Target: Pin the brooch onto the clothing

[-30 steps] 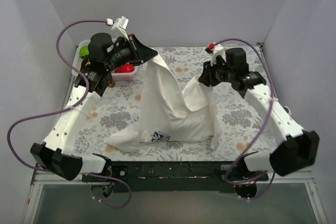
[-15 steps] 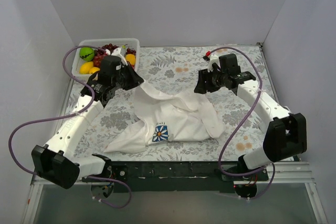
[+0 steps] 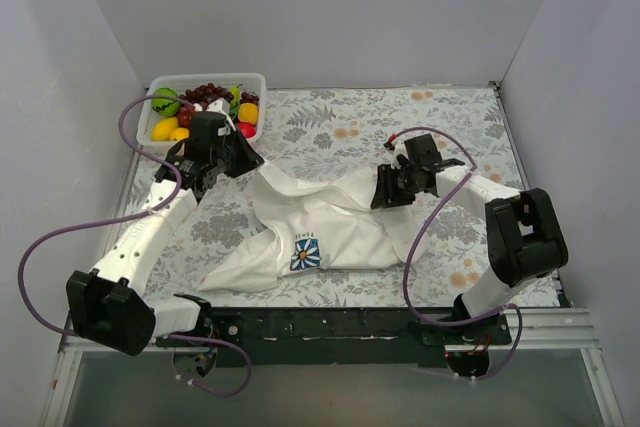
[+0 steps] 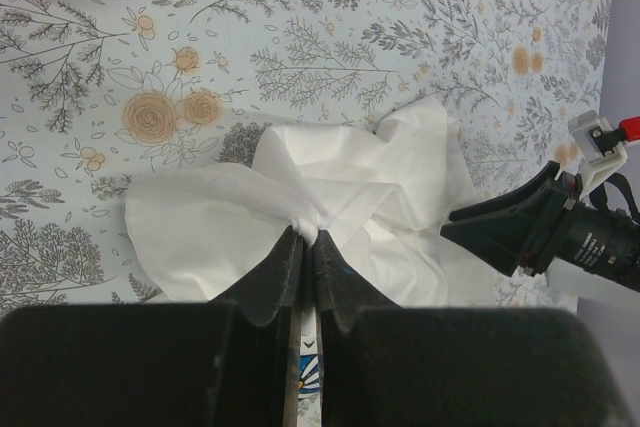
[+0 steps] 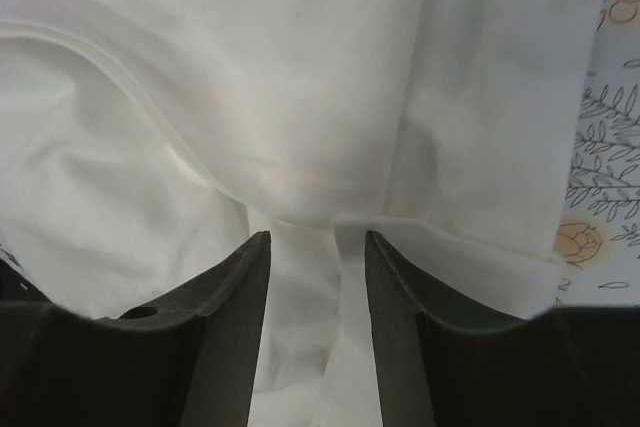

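Early days: spreading out the T-shirt, nothing pinned yet.

Starting at the left, just in front of the fruit tub: pinching a bunched fold of the shirt's far corner in the left end effector, pressed tight on the cloth. Lying crumpled mid-tabletop, daisy print face up toward the near edge. Poised low over the right-hand folds with the right end effector, spread apart, gripping nothing. No brooch visible anywhere (possibly under cloth, cannot tell). Remaining, by judgement: flattening, fetching the brooch, pinning.
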### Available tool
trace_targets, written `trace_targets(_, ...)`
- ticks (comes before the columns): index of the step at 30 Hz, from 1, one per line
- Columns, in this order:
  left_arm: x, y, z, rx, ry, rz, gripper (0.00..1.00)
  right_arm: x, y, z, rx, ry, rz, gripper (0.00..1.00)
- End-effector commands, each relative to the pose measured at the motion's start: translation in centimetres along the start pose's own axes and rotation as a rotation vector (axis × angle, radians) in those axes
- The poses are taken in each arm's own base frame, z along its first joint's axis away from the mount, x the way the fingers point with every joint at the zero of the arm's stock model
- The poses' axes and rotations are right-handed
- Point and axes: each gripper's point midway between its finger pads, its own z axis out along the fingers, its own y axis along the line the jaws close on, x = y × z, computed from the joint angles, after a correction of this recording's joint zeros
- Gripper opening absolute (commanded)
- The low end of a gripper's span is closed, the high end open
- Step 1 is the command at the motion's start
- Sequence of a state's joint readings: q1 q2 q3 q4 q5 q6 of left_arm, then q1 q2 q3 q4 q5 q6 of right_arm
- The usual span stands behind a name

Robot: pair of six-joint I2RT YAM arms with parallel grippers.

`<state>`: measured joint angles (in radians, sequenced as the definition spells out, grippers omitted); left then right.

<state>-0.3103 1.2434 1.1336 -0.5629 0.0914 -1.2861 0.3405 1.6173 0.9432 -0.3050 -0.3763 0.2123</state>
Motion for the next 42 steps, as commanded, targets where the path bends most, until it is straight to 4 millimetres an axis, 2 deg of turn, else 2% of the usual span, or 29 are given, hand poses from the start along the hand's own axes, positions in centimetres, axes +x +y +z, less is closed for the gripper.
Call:
trace_targets(1, -0.1, -0.4, -0.2, 0.034, -0.008, 0.010, 0.00, -5.5, 0.5, -0.5, 0.018, -0.167, -0.062, 0.51)
trace_targets(4, 0.1, -0.4, -0.2, 0.041, -0.003, 0.002, 0.00, -5.9, 0.1, 0.4, 0.023, -0.162, -0.062, 0.51)
trace_targets(9, 0.2, -0.5, 0.0, 0.049, 0.001, -0.001, 0.00, -5.0, -1.6, 2.5, 0.060, -0.119, -0.046, 0.50)
trace_targets(13, 0.1, -0.6, 0.1, 0.049, 0.001, 0.000, 0.00, -4.2, -2.0, 3.0, 0.063, -0.087, -0.030, 0.45)
trace_targets(14, -0.1, -0.7, 0.0, 0.051, -0.003, -0.001, 0.00, -4.4, -1.3, 2.8, 0.031, -0.099, -0.040, 0.40)
trace_targets(15, -0.2, -0.8, -0.1, 0.054, -0.007, -0.001, 0.00, -4.7, -0.7, 2.5, 0.006, -0.112, -0.050, 0.29)
trace_targets(16, -0.7, -1.2, -0.3, 0.064, -0.016, 0.002, 0.00, -5.1, 0.0, 2.0, -0.016, -0.128, -0.057, 0.07)
trace_targets(17, -1.0, -1.6, -0.6, 0.080, -0.025, 0.004, 0.00, -5.9, 1.0, 1.3, -0.050, -0.152, -0.065, 0.01)
trace_targets(19, -1.8, -2.4, -0.9, 0.107, -0.047, 0.010, 0.00, -7.8, 2.3, -0.9, -0.054, -0.200, -0.081, 0.01)
trace_targets(20, -2.9, -3.5, -1.3, 0.139, -0.072, 0.016, 0.00, -10.1, 3.3, -2.5, -0.051, -0.249, -0.107, 0.01)
trace_targets(22, -4.2, -5.0, -1.7, 0.180, -0.091, 0.036, 0.00, -12.1, 4.5, -5.3, -0.030, -0.298, -0.145, 0.01)
trace_targets(23, -5.6, -6.3, -2.0, 0.209, -0.112, 0.046, 0.00, -13.5, 4.9, -7.3, 0.000, -0.354, -0.166, 0.01)
trace_targets(24, -6.4, -7.1, -2.2, 0.231, -0.123, 0.059, 0.00, -16.1, 6.1, -9.9, 0.006, -0.437, -0.197, 0.01)
trace_targets(25, -7.1, -7.7, -2.3, 0.242, -0.134, 0.065, 0.00, -16.9, 6.6, -11.5, 0.017, -0.469, -0.210, 0.01)
trace_targets(26, -7.8, -8.3, -2.1, 0.255, -0.142, 0.073, 0.00, -18.3, 7.4, -14.3, 0.038, -0.547, -0.238, 0.01)
trace_targets(27, -9.3, -9.9, -3.1, 0.292, -0.176, 0.088, 0.00, -19.8, 8.2, -17.1, 0.049, -0.622, -0.257, 0.01)
trace_targets(28, -10.2, -10.6, -3.5, 0.306, -0.197, 0.102, 0.00, -20.7, 8.7, -19.0, 0.060, -0.677, -0.267, 0.01)
trace_targets(29, -10.9, -11.2, -4.0, 0.323, -0.212, 0.112, 0.00, -21.3, 9.7, -22.0, 0.067, -0.760, -0.286, 0.01)
trace_targets(30, -12.3, -12.4, -4.9, 0.346, -0.245, 0.121, 0.00, -21.6, 10.1, -23.8, 0.073, -0.809, -0.291, 0.01)
trace_targets(31, -12.9, -12.9, -5.3, 0.356, -0.259, 0.128, 0.00, -21.8, 10.7, -25.5, 0.073, -0.855, -0.295, 0.01)
trace_targets(32, -13.3, -13.4, -5.9, 0.368, -0.273, 0.131, 0.00, -21.9, 12.2, -28.6, 0.059, -0.952, -0.324, 0.01)
trace_targets(33, -14.0, -14.0, -6.9, 0.387, -0.298, 0.138, 0.00, -21.6, 12.8, -29.8, 0.044, -0.986, -0.337, 0.01)
trace_targets(34, -14.0, -14.3, -7.5, 0.404, -0.304, 0.137, 0.00, -21.0, 12.9, -29.7, 0.034, -0.995, -0.340, 0.01)
trace_targets(35, -14.1, -14.4, -7.9, 0.416, -0.318, 0.139, 0.00, -20.2, 13.8, -31.2, 0.006, -1.038, -0.365, 0.01)
trace_targets(36, -13.5, -14.2, -8.4, 0.422, -0.315, 0.138, 0.00, -19.7, 13.9, -31.0, -0.006, -1.030, -0.370, 0.01)
trace_targets(39, -11.7, -13.0, -8.3, 0.412, -0.283, 0.105, 0.00, -16.9, 13.4, -26.8, -0.066, -0.855, -0.400, 0.01)
trace_targets(40, -9.6, -11.5, -7.7, 0.392, -0.243, 0.091, 0.00, -15.9, 13.2, -25.2, -0.095, -0.793, -0.409, 0.01)
trace_targets(41, -8.4, -11.0, -7.3, 0.394, -0.210, 0.069, 0.00, -13.4, 12.9, -21.6, -0.164, -0.654, -0.403, 0.02)
trace_targets(42, -7.0, -10.1, -6.8, 0.383, -0.179, 0.054, 0.00, -12.0, 12.4, -19.7, -0.183, -0.585, -0.421, 0.03)
